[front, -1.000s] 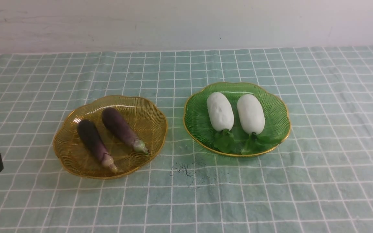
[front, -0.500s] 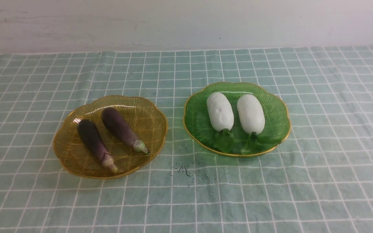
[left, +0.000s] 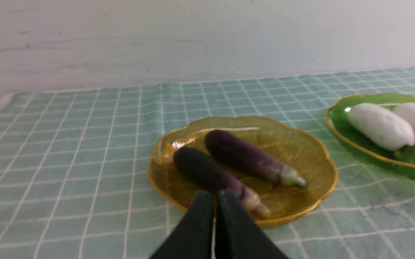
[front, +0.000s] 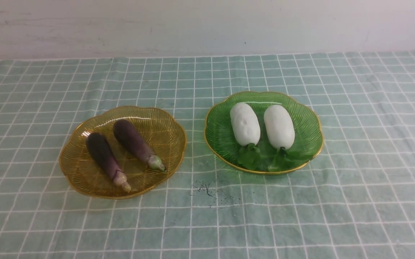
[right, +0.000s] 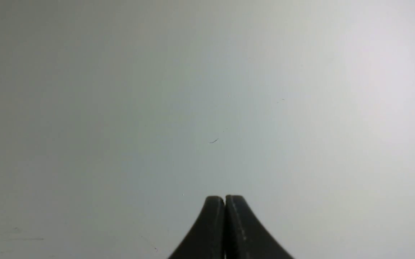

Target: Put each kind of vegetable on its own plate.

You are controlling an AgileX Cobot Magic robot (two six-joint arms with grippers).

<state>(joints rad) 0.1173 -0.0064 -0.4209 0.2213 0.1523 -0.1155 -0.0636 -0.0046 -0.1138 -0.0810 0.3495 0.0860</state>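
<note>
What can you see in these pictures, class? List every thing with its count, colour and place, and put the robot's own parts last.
eggplants: two, dark purple with pale green stem ends, side by side on the amber plate, one to the left of the other.
radishes: two, white with green leaves, side by side on the green plate, one left of the other.
amber plate: one, translucent yellow, gold rim, left on the cloth.
green plate: one, translucent green, gold rim, right on the cloth.
tablecloth: one, pale green with white grid, covering the table.
dark specks: a small patch, on the cloth in front of the plates.
wall: white, behind.
left claw: black, shut, empty, near the amber plate.
right claw: black, shut, empty, against a plain pale surface.
</note>
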